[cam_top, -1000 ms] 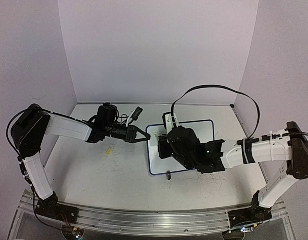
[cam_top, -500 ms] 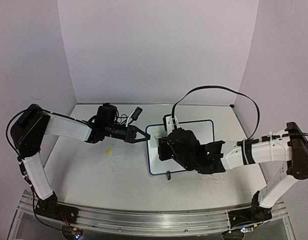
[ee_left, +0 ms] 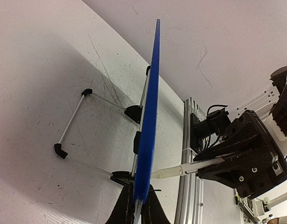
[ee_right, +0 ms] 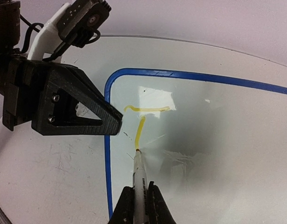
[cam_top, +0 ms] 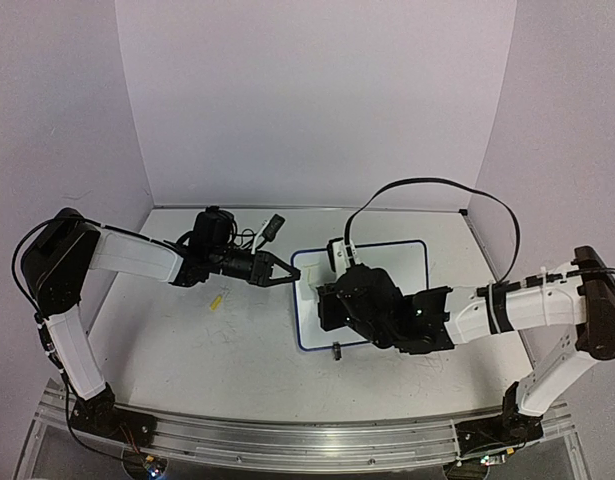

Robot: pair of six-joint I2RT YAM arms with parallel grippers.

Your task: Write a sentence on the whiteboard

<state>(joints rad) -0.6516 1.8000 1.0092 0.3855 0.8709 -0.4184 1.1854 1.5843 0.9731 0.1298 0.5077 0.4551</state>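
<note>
The whiteboard (cam_top: 407, 265) has a blue frame and stands tilted on the table. My left gripper (cam_top: 288, 272) is shut on its left edge; the left wrist view shows the board (ee_left: 150, 107) edge-on between the jaws of that gripper (ee_left: 137, 210). My right gripper (cam_top: 325, 300) is over the board's left part, shut on a white marker (ee_right: 139, 175). The marker's tip touches the board (ee_right: 218, 140) at the bottom of a yellow T-shaped stroke (ee_right: 145, 111), the only part of the sentence showing. The marker (ee_left: 180, 171) meets the board's face.
A small yellow piece (cam_top: 218, 300) lies on the table left of the board. The board's wire stand legs (ee_left: 73, 116) reach out behind it. A black foot (cam_top: 337, 349) sticks out at its near edge. A black cable (cam_top: 427, 185) arcs above the right arm.
My right gripper has moved a little toward the near edge with the marker on the board. The left gripper and the board have not moved.
</note>
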